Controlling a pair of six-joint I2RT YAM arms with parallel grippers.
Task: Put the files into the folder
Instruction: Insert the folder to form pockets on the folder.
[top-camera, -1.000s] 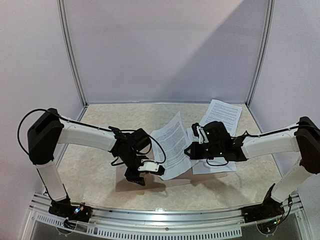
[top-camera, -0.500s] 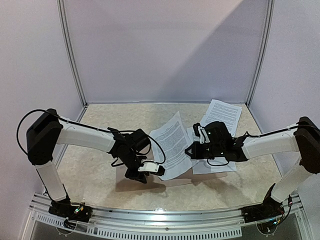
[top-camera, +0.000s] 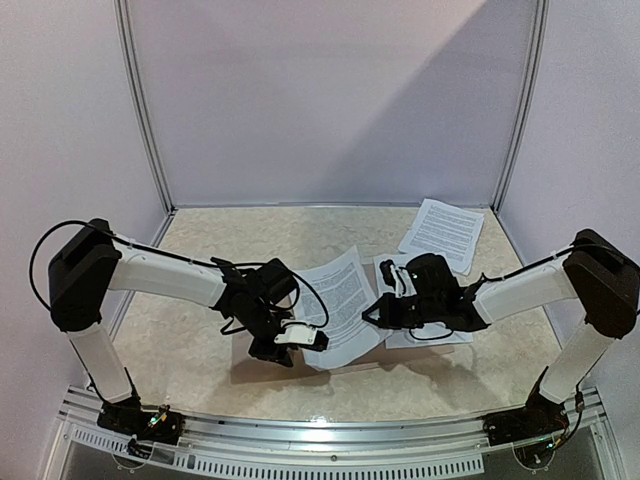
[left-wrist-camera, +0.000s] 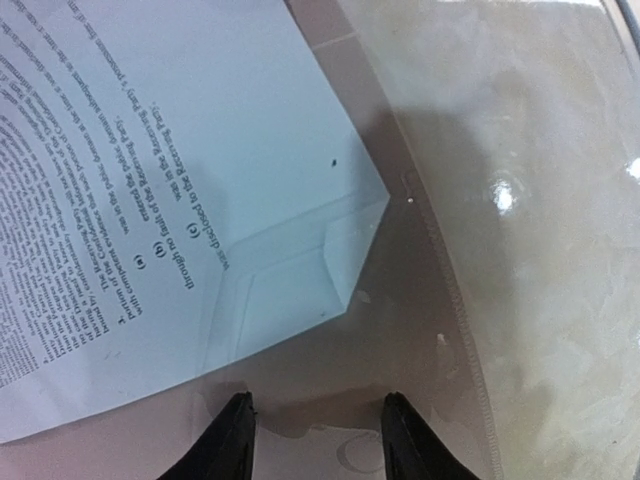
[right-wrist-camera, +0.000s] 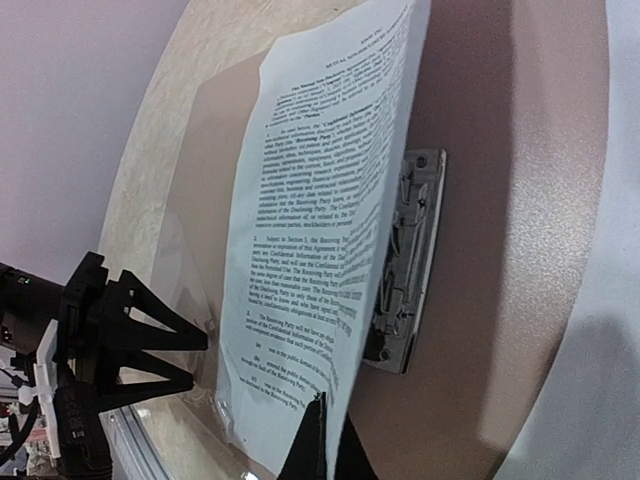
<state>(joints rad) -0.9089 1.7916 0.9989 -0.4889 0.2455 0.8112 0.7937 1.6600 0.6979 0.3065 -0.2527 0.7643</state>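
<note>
Beige tabletop (top-camera: 180, 340); your right gripper (right-wrist-camera: 320, 420) jaws clamped on curled printed sheet (right-wrist-camera: 320, 230); your left gripper (left-wrist-camera: 318, 400) jaws apart over folder (left-wrist-camera: 400, 300), sheet's 7 o'clock.

Pinching near edge of printed sheet (right-wrist-camera: 310, 220) with right gripper (right-wrist-camera: 322, 445), holding it bowed above tan folder (right-wrist-camera: 480, 330) and metal clip (right-wrist-camera: 403, 262), left gripper (right-wrist-camera: 198, 360) at lower left, jaws apart.

Dense legal-type print, most too small to read.
Sheet (right-wrist-camera: 320, 250), rt wrist view: "Receiving Party", "Confidential Information", "Subject to Section 3" legible, the rest blurs. Left wrist view, sheet (left-wrist-camera: 150, 180) w/ txt running sideways: list marks "(b)", "(c)".
</note>
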